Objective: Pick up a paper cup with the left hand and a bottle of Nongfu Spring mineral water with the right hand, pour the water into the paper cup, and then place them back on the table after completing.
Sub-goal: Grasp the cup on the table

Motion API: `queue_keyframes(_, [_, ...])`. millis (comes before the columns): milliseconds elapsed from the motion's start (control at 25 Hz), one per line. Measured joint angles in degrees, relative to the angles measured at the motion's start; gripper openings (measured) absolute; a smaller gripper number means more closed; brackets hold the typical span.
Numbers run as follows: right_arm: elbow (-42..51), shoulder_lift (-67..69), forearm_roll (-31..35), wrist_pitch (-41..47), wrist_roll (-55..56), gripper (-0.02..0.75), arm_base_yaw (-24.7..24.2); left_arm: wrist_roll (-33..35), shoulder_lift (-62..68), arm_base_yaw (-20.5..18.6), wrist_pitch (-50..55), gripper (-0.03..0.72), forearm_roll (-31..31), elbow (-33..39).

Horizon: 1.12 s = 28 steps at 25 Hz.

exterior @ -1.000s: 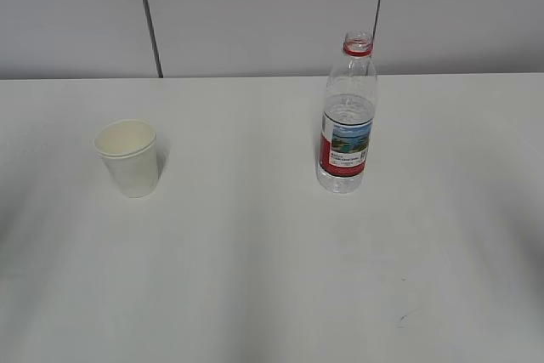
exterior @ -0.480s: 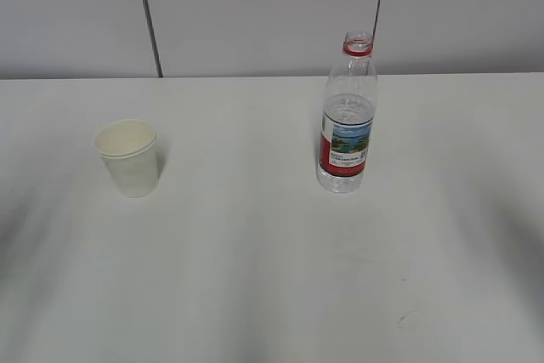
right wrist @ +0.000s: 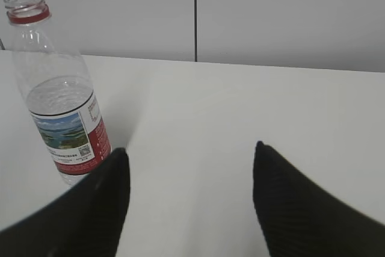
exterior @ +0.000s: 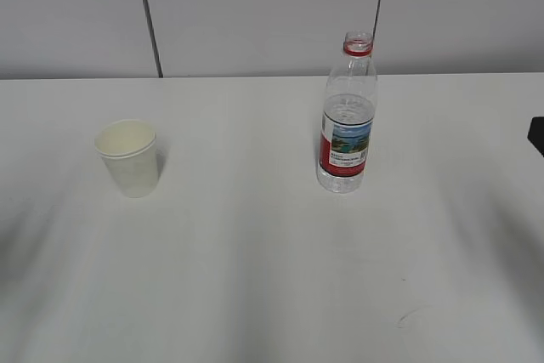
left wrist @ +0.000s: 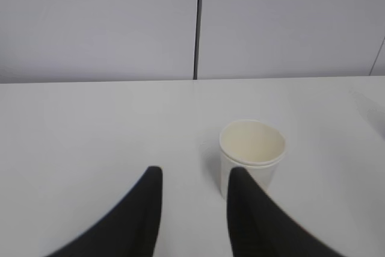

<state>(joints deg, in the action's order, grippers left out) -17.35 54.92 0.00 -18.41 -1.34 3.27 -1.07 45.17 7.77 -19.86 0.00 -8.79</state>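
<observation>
A white paper cup [exterior: 129, 158] stands upright on the white table [exterior: 255, 252] at the left. It also shows in the left wrist view [left wrist: 251, 151], just ahead and right of my open, empty left gripper [left wrist: 195, 176]. An uncapped Nongfu Spring bottle [exterior: 347, 121] with a red-and-scenic label stands at the centre right, about half full of clear water [exterior: 348, 110]. In the right wrist view the bottle [right wrist: 60, 94] is ahead and left of my open, empty right gripper [right wrist: 191, 151]. A dark bit of the right hand [exterior: 537, 134] shows at the exterior view's right edge.
A grey panelled wall [exterior: 255, 6] runs behind the table's far edge. A small scuff mark [exterior: 406, 319] lies on the tabletop at the front right.
A dark part of the right arm has come into the exterior view at its right edge. The cup and the bottle have not moved.
</observation>
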Motion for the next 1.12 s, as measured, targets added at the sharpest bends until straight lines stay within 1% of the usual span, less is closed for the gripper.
queue_keyframes(160, [0.00,2.16,-3.17,-2.56,2.21,0.479,0.00,-0.22,8.05,0.00,-6.29,0.239,1.75,0.00])
queue_keyframes(280, [0.00,3.44,-3.66,-4.28,2.81,0.479,0.00,-0.22,17.62,0.00,-14.82,0.239,3.88,-0.06])
queue_keyframes(520, [0.00,4.06,-3.84,-5.87,3.17,0.479,0.00,-0.22,41.07,0.00,-40.70,0.239,5.10,-0.30])
queue_keyframes(560, [0.00,4.06,-3.84,-6.49,3.17,0.479,0.00,-0.22,44.65,0.00,-42.86,0.239,5.16,-0.43])
queue_keyframes(640, [0.00,4.06,-4.07,-7.20,3.17,0.479,0.00,-0.24,50.56,0.00,-44.57,0.239,6.23,-0.74])
queue_keyframes(760, [0.00,4.06,-4.29,-7.93,3.17,0.479,0.00,-0.24,56.51,0.00,-44.79,0.239,9.82,-0.74])
queue_keyframes(920, [0.00,4.06,-4.29,-8.87,3.17,0.479,0.00,-0.24,57.59,0.00,-45.27,0.239,14.87,-0.74])
queue_keyframes(1120, [0.00,4.06,-4.29,-9.38,3.26,0.479,0.00,-0.24,57.59,0.00,-45.42,0.239,15.80,-0.93])
